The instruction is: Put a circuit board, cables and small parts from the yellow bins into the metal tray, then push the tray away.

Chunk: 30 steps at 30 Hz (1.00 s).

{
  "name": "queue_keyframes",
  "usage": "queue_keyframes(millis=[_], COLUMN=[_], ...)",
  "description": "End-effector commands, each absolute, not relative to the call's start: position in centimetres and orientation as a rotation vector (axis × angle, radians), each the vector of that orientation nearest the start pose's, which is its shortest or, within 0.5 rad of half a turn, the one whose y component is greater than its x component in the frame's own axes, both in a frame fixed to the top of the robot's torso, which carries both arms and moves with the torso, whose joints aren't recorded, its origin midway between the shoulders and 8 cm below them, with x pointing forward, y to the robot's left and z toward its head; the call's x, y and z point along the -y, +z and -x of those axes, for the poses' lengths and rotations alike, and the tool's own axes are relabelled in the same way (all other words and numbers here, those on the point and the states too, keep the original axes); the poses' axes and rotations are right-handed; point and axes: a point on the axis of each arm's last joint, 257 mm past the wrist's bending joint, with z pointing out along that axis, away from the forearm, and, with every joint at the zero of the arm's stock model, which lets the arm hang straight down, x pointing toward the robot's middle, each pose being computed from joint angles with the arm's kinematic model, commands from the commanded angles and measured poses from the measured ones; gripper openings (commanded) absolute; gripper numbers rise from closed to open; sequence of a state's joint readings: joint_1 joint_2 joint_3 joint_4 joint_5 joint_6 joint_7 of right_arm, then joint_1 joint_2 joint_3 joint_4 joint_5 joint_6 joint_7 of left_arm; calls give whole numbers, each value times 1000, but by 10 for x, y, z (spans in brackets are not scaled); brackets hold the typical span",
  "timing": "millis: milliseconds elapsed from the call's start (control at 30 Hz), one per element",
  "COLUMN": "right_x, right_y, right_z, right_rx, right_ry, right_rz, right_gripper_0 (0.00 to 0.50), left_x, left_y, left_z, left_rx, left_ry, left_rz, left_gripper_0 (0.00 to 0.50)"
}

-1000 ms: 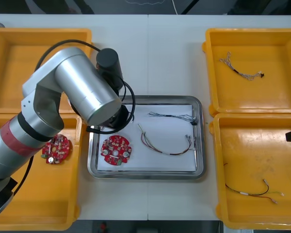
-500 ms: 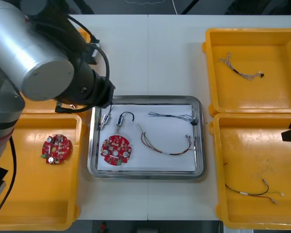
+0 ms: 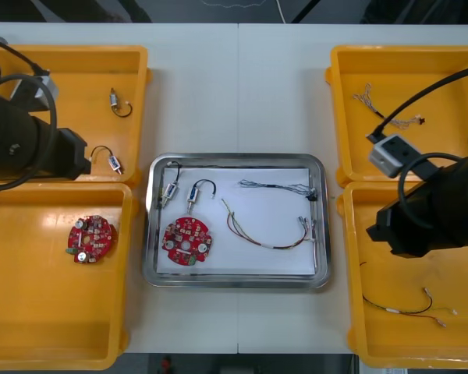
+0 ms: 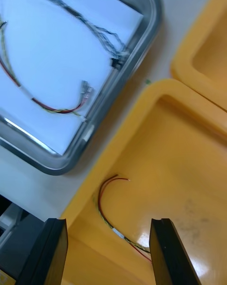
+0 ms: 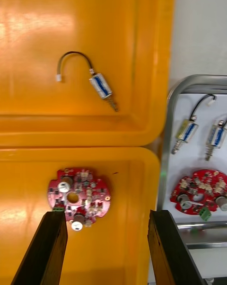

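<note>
As you look down on the table (image 3: pixel 238 86), you have yellow bins (image 3: pixel 62 78) paired at each side and the metal tray (image 3: pixel 234 282), white inside, lying between them. Your left gripper (image 5: pixel 106 247) hangs over the far left bin, jaws wide apart with nothing in them. Your right gripper (image 4: pixel 109 252) hangs over the near right bin (image 3: pixel 398 343), jaws likewise apart and empty. One circuit board (image 3: pixel 186 241) lies in the tray's near left corner, and a second board (image 3: pixel 92 238) lies in the near left bin. Inside the tray a red and yellow cable (image 3: pixel 265 234) curves across the middle, with a thin twisted cable (image 3: pixel 277 187) behind it. Another red and yellow cable (image 3: pixel 405 308) lies in the near right bin. Two small metal parts (image 3: pixel 171 191) with black leads sit side by side in the tray just behind the board, and two more parts (image 3: pixel 115 162) lie in the far left bin.
</note>
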<state>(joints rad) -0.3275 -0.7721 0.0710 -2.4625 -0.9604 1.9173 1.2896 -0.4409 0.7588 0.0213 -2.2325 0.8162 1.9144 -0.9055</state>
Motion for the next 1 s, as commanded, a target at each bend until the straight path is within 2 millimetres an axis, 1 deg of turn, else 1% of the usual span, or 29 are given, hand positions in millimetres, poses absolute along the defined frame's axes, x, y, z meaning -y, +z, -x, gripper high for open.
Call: queue_keyframes(millis=[33,167,233,267,300,333,367,433,467,533,633,733,767,800,933,1000], right_x=[175,140,121,115,97,91,80,69,61,53,35,17,17,7,-7,-9], right_y=[-154,-164,-167,-169,-174,-176,-182,-188,-195,-202,-213,-226,-226,-233,-251,-257], right_z=[-343,-342,-341,-340,-338,-337,-336,-334,-333,-331,-331,-333,-333,-334,-332,-332], right_rx=[-2471,-2406,-2374,-2365,-2340,-2332,-2321,-2311,-2304,-2297,-2264,-2178,-2178,-2114,-2010,-1976], right_ry=[-35,-85,-93,-95,-99,-101,-109,-116,-131,-151,-144,-153,-153,-154,-143,-153], right_rz=[983,1136,1201,1222,1287,1306,1344,1383,1425,1473,1533,1644,1644,1715,1839,1875], right_gripper_0=[500,500,500,500,500,500,500,500,500,500,500,500,500,500,500,500], left_x=[-308,-332,-341,-344,-353,-355,-361,-365,-370,-375,-381,-390,-390,-394,-398,-399], left_y=[-122,-130,-133,-134,-135,-136,-137,-138,-139,-142,-149,-158,-158,-163,-171,-173], left_z=[-405,-395,-390,-389,-383,-381,-378,-374,-371,-367,-360,-350,-350,-345,-339,-338], left_rx=[-2579,-2598,-2607,-2608,-2614,-2619,-2624,-2630,-2633,-2640,-2658,-2685,-2685,-2700,-2709,-2708], left_ry=[8,43,56,60,72,73,76,73,74,79,88,100,100,106,103,101], left_rz=[24,48,46,41,23,14,10,18,32,46,56,76,76,80,76,72], left_gripper_0=[500,500,500,500,500,500,500,500,500,500,500,500,500,500,500,500])
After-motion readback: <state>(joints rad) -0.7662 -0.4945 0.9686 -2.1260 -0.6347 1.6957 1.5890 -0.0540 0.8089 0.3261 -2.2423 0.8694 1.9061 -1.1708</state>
